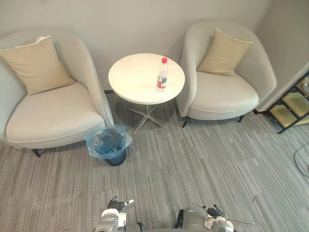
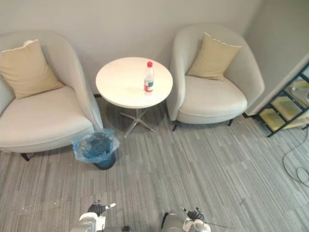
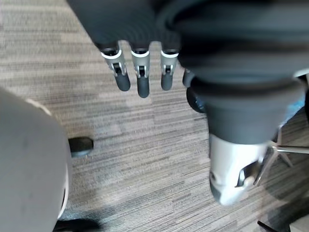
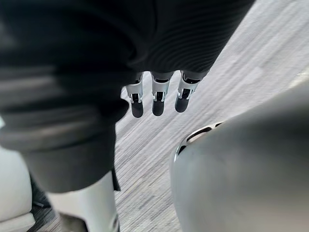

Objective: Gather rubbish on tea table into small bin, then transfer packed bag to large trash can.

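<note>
Left hand low; bottle near table edge

Lounge corner: cushioned armchairs flank a round tea table.

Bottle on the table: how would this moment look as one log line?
bottle: upright on tea table | small bin: blue-lined, on floor | left hand: open, empty | right hand: open, empty
</note>
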Available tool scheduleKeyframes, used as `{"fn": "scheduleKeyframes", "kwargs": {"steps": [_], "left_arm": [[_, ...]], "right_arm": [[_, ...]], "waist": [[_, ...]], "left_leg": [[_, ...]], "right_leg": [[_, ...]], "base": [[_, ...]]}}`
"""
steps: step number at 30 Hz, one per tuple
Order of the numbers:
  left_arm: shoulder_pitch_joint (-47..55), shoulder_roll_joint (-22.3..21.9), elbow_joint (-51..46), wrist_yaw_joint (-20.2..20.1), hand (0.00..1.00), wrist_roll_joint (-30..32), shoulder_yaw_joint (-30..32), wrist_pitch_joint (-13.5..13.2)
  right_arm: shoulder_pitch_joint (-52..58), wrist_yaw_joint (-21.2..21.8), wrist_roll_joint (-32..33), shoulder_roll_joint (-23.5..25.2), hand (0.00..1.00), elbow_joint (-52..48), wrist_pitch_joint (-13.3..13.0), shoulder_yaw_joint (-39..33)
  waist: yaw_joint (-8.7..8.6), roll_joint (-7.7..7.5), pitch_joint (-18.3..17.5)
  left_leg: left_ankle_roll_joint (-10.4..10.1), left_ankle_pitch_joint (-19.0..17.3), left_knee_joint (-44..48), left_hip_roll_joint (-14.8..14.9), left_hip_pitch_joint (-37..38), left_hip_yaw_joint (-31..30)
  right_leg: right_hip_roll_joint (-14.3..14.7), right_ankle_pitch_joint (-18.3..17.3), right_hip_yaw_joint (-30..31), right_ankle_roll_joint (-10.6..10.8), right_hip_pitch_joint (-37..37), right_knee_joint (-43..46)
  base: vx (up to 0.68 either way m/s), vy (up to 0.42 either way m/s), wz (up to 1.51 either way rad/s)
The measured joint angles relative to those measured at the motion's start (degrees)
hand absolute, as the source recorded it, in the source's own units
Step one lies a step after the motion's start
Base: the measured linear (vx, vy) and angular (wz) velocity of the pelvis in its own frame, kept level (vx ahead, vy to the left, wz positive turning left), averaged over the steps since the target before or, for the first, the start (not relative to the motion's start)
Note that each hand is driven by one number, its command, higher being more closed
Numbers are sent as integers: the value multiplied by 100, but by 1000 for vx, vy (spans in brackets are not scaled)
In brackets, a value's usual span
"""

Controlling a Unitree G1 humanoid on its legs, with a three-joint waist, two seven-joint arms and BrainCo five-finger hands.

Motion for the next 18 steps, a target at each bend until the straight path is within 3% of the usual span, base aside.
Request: {"fn": "scheduleKeyframes", "kwargs": {"steps": [1, 2, 3, 4, 5, 6, 8, 10, 12, 15, 16, 17, 18], "left_arm": [[57, 44, -7, 0, 0, 0, -2, -7], [84, 72, -6, -1, 0, 2, 10, -9], [83, 60, 44, 5, 0, 3, 78, -9], [115, -130, 126, -11, 0, -6, 168, -10], [145, -267, 106, 0, 0, 1, 318, -12], [148, -290, 91, -6, 0, 2, 402, -12], [144, -347, -95, 0, 0, -33, 621, -12], [171, -361, -283, 5, 0, -108, 606, -33], [166, -338, -357, 3, 0, -124, 591, -48], [152, -282, -369, 5, 0, -232, 382, -129], [113, -241, -345, 2, 0, -221, 344, -131], [112, -241, -342, 2, 0, -216, 311, -129], [117, -235, -305, -2, 0, -215, 253, -132]], "right_arm": [[10, 3, -69, 4, 0, 41, 4, 23], [20, 9, -82, 15, 0, 106, 5, 26], [1, 38, -57, -18, 0, 141, 1, 3], [-47, 45, -68, -142, 0, 157, -6, 2], [-41, 58, -60, -191, 0, 188, -7, 6], [-38, 53, -26, -190, 0, 181, -8, -24], [23, 5, 22, -245, 0, 127, 5, -7], [67, -37, 124, -215, 0, 144, 6, 60], [83, -61, 127, -187, 0, 142, 6, 64], [77, -59, 133, -183, 0, 150, 15, 66], [100, -59, 132, -185, 0, 163, 19, 64], [107, -59, 131, -188, 0, 170, 19, 64], [135, -59, 128, -199, 0, 195, 19, 62]], "waist": [[0, -61, -37], [-3, -125, -73], [-27, -127, -85], [-1, 168, -152], [8, 270, -197], [-5, 304, -190], [7, 478, -83], [128, 402, -27], [186, 361, -16], [252, 337, -9], [275, 329, -3], [275, 330, -4], [300, 338, -4]], "left_leg": [[-111, -75, 0, -15, 147, -41], [-180, -134, 3, -53, 227, -113], [-256, -258, 14, -41, 346, -221], [-268, -296, 151, 207, 417, -293], [-275, -300, 774, 323, 134, -341], [-278, -301, 1343, 402, -132, -398], [-548, -64, 4012, 921, -1338, -599], [-517, -109, 4761, 1158, -1811, -262], [-410, -171, 4505, 1142, -2056, 41], [-228, -123, 2302, 690, -2167, 349], [-210, 196, 1237, 432, -2112, 334], [-227, 359, 916, 362, -2067, 332], [-220, 990, 322, 247, -1928, 312]], "right_leg": [[91, 570, 189, -30, 31, -653], [100, 894, 346, -59, 49, -848], [149, 969, 478, -153, 34, -705], [327, 702, 389, -270, 17, -445], [410, 459, 330, -281, 70, -418], [443, 383, 268, -272, 184, -500], [710, 243, 37, -394, 885, -994], [849, 186, -32, -441, 1513, -1338], [886, 156, -34, -426, 1804, -1597], [885, 121, 45, -359, 2107, -1939], [863, 86, 64, -306, 2247, -2021], [859, 81, 69, -301, 2292, -2040], [876, 9, 133, -196, 2435, -2081]], "base": [[354, -222, 22], [372, -248, 22], [416, -304, -1], [459, -371, -3], [421, -371, -3], [327, -338, 33], [304, -290, 36], [325, -237, 2], [255, -147, -11], [331, -2, -19], [227, 57, -12], [395, 145, -16], [410, 167, -24]]}}
